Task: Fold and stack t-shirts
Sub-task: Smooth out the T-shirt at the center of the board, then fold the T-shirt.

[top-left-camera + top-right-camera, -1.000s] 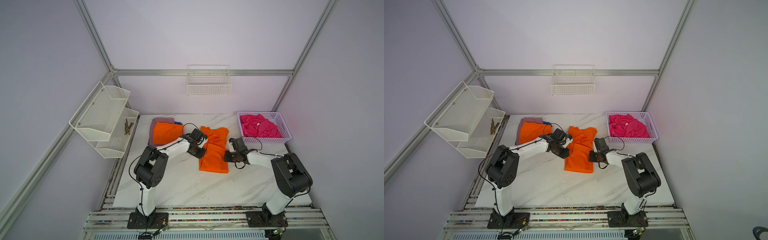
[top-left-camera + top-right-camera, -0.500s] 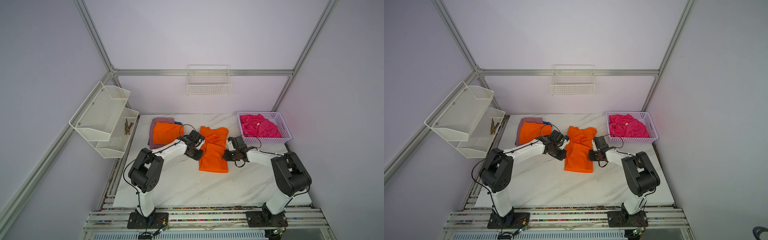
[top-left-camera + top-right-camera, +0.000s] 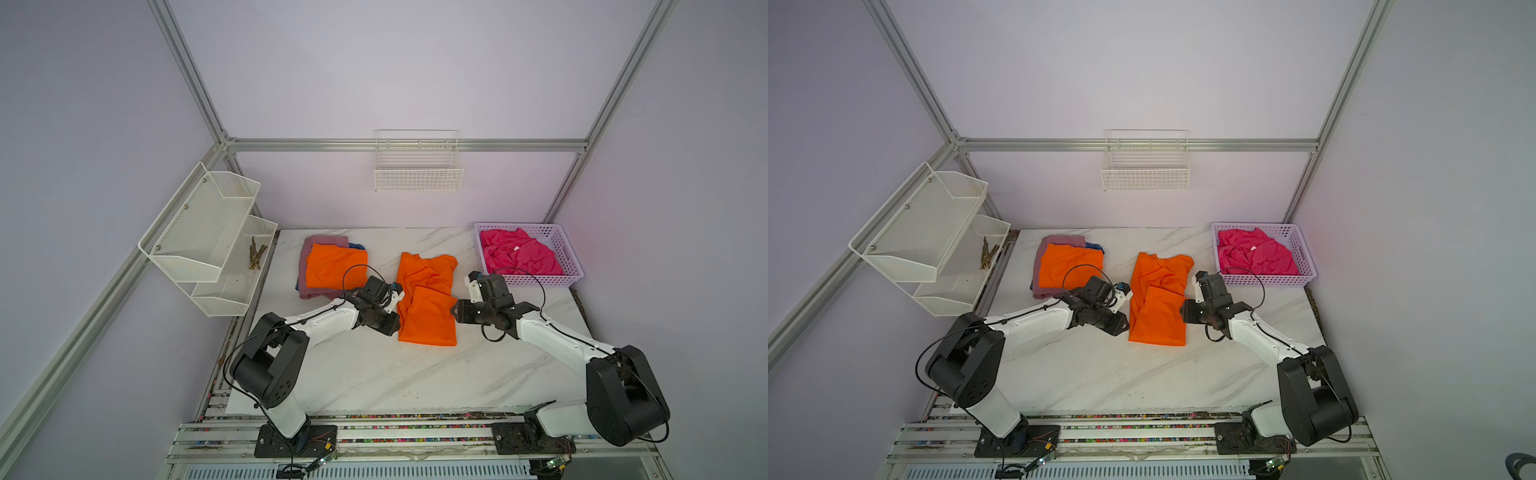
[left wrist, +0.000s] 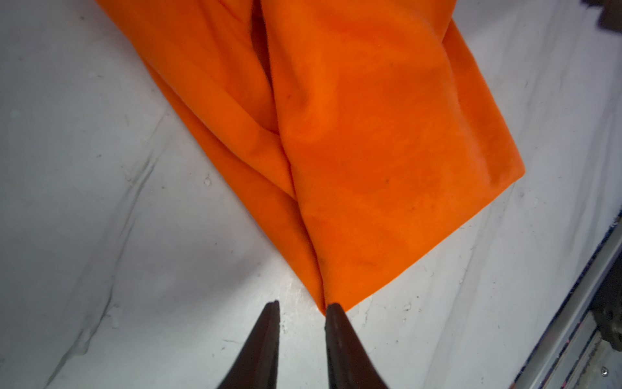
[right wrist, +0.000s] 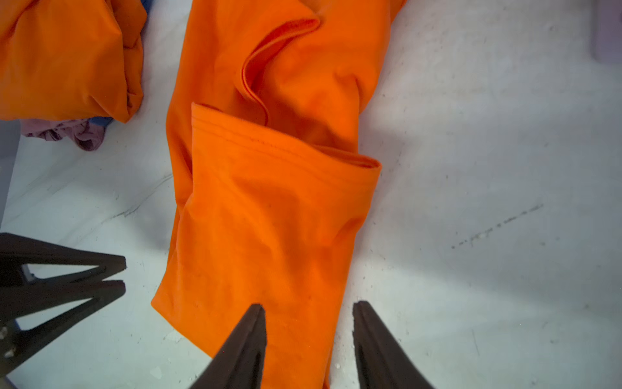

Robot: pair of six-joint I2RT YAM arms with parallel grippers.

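Both apart, seemingly empty — left tool (image 4: 301, 306) and right tool (image 5: 308, 308) flank edges of the orange t-shirt (image 3: 428, 316).

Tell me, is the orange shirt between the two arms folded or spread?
Partly folded. The orange shirt has its hem end doubled back over its middle; collar end uncovered.

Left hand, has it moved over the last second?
Yes. In both top views the left hand has come nearer the front edge of the table, away from the folded stack.
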